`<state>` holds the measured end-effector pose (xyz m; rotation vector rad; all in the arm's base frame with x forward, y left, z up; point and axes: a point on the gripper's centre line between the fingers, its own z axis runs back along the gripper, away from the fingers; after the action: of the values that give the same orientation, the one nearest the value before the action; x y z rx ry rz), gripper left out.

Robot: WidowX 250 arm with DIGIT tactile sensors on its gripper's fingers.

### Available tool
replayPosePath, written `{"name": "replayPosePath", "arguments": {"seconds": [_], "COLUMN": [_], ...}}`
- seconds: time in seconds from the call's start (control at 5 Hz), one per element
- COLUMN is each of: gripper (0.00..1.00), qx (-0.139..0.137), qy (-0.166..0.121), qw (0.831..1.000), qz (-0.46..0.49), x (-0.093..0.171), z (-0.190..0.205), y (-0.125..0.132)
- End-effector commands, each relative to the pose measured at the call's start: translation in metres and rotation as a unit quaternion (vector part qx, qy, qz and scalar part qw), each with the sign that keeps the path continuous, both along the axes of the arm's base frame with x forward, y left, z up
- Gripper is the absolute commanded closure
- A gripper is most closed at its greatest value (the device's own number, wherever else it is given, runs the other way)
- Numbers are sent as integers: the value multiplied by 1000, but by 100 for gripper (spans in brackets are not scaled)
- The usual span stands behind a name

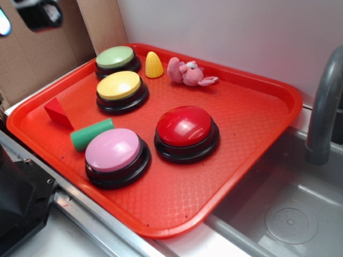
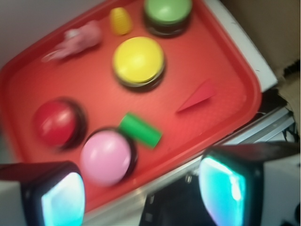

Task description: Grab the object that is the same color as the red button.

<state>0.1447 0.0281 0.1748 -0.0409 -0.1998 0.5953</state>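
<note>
The small red wedge block [image 1: 58, 112] lies on the red tray [image 1: 252, 123] near its left edge; in the wrist view the wedge [image 2: 197, 96] is right of centre. The red dome button [image 1: 185, 127] sits mid-tray on a black base, and shows at the left in the blurred wrist view [image 2: 55, 121]. My gripper [image 2: 146, 197] is open and empty, high above the tray's near edge, its fingers [image 2: 63, 197] wide apart. It is well away from the wedge. A dark part at the exterior view's top left [image 1: 37, 13] seems to be the gripper.
On the tray: a green cylinder [image 1: 91, 134] beside a pink button [image 1: 115, 152], a yellow button [image 1: 120, 88], a green button [image 1: 116, 59], a yellow corn toy [image 1: 154, 65], a pink plush toy [image 1: 187, 72]. A sink [image 1: 289, 214] and grey faucet [image 1: 324, 112] are at the right. Cardboard [image 1: 32, 59] stands behind.
</note>
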Motion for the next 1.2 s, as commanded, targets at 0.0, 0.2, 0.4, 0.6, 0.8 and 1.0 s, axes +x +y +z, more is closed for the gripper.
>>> {"name": "replayPosePath", "arguments": {"seconds": [0.0, 0.2, 0.4, 0.6, 0.8, 1.0], "gripper": [0, 0, 0, 0, 0, 0], "qx": [40, 60, 90, 102, 99, 95], "qy": [-62, -80, -82, -87, -88, -82], "qw": [979, 968, 953, 947, 942, 942], "qz": [191, 228, 278, 292, 308, 313], "x": [15, 17, 17, 15, 18, 19], "z": [-54, -79, -106, -123, -138, -146], "y": [44, 58, 81, 87, 95, 101]}}
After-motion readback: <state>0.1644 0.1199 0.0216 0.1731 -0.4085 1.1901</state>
